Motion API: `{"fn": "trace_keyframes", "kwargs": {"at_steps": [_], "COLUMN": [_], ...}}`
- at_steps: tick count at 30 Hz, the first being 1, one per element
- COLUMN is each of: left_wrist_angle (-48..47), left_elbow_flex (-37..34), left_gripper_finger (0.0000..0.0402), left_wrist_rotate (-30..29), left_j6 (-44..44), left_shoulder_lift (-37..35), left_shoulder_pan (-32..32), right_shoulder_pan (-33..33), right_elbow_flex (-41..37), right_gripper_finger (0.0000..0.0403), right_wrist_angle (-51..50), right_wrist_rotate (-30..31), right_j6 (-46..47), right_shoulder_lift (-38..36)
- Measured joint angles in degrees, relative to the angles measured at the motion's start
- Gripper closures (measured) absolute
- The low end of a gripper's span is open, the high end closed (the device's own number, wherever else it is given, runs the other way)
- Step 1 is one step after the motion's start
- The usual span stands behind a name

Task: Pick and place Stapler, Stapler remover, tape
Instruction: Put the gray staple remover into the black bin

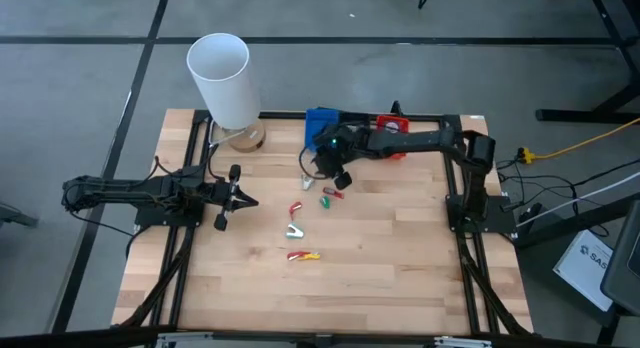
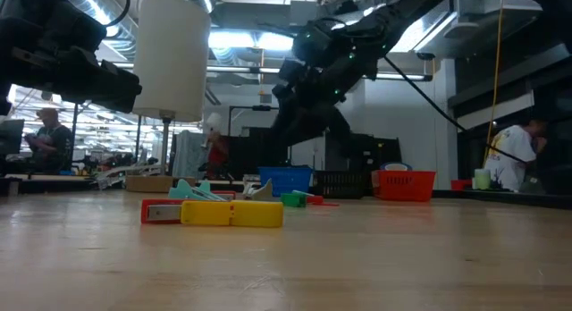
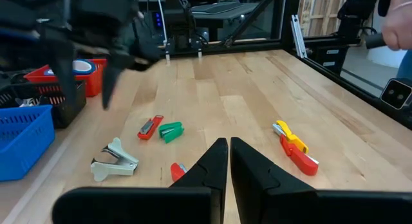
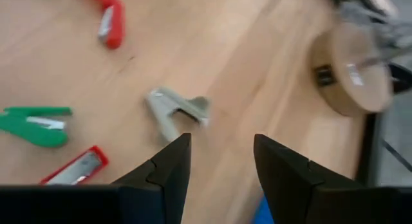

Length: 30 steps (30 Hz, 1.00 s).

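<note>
A lamp (image 1: 220, 76) stands at the table's (image 1: 400, 278) far left corner. Three bins (image 1: 322, 123) sit side by side at the middle of the far edge, with the right arm's gripper (image 1: 330, 168) just before them. Small staplers (image 1: 303, 256) and staple removers (image 1: 294, 229) lie scattered about the table's middle. The left arm's gripper (image 1: 245, 199) rests left of them.

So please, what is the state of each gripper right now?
Left gripper: shut, holding nothing, at the table's left side.
Right gripper: open, empty, above the grey staple remover.
</note>
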Motion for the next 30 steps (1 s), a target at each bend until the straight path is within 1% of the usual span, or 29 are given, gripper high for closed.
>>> {"fn": "trace_keyframes", "kwargs": {"at_steps": [8,16,21,23,27,30], "left_wrist_angle": [0.0,0.0,0.0,0.0,0.0,0.0], "left_elbow_flex": [0.0,0.0,0.0,0.0,0.0,0.0], "left_gripper_finger": [0.0386,0.0386,0.0386,0.0386,0.0386,0.0386], "left_wrist_rotate": [0.0,0.0,0.0,0.0,0.0,0.0], "left_j6": [0.0,0.0,0.0,0.0,0.0,0.0], "left_shoulder_lift": [0.0,0.0,0.0,0.0,0.0,0.0], "left_shoulder_pan": [0.0,0.0,0.0,0.0,0.0,0.0], "right_shoulder_pan": [2.2,2.2,2.3,2.2,2.2,2.2], "right_elbow_flex": [0.0,0.0,0.0,0.0,0.0,0.0], "right_gripper_finger": [0.0233,0.0233,0.0233,0.0233,0.0236,0.0257], "right_wrist_angle": [-0.6,-1.8,-0.4,0.8,1.7,1.7], "right_wrist_rotate": [0.6,-3.1,-3.7,-3.0,0.7,0.8], "right_j6": [-0.2,0.1,0.1,0.2,0.2,0.2], "right_shoulder_lift": [2.8,3.1,5.8,6.8,8.1,8.5]}}
